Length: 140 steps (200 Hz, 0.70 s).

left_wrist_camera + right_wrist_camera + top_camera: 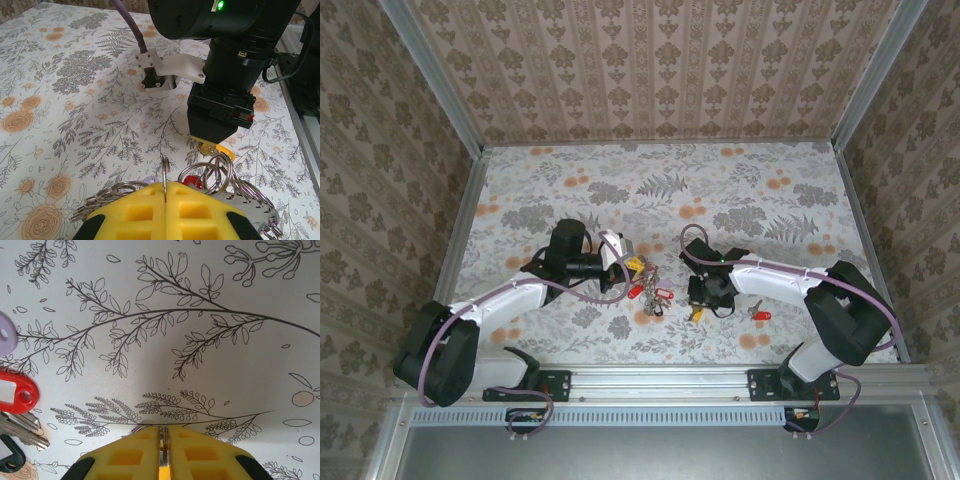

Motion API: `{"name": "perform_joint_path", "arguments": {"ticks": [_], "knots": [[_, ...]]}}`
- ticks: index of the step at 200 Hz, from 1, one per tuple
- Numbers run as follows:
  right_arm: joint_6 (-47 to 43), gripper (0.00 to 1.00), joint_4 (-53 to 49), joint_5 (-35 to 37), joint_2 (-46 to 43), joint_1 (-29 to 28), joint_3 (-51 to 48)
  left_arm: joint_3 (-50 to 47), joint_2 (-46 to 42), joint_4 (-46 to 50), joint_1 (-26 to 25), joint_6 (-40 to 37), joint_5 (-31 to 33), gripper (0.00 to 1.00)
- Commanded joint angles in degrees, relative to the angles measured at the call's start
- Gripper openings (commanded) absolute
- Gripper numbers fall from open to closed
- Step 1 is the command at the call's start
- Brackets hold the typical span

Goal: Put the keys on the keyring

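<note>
My left gripper is shut on the thin edge of the silver keyring, which stands upright between its yellow fingers. Several smaller rings, a red key and a purple tag hang just beyond it. My right gripper hovers close behind, pointing down, part open around a yellow-headed key. In the right wrist view a metal blade sits between the fingers of the right gripper. From above, the left gripper and the right gripper flank the bunch of keys.
A lone red key lies on the flowered tabletop to the right of the right gripper. A red tag, key blades and a dark tag lie left of the right gripper. Papered walls close in the table.
</note>
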<state>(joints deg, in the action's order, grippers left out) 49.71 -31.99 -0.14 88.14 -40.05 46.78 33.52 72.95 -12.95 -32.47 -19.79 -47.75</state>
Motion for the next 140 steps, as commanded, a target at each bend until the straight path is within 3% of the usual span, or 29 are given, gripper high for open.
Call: {"name": "perform_joint_path", "arguments": {"ticks": [1,140], "knots": [[0.9,0.13,-2.3,1.4,0.1,-0.5,-0.2,1.9,-1.1,-0.5,0.4,-1.2,-2.1,0.0],[1.6,0.15,-2.2,2.2,0.8,-0.5,-0.6,2.0,-1.1,-0.4,0.4,-1.2,-2.3,0.0]]}}
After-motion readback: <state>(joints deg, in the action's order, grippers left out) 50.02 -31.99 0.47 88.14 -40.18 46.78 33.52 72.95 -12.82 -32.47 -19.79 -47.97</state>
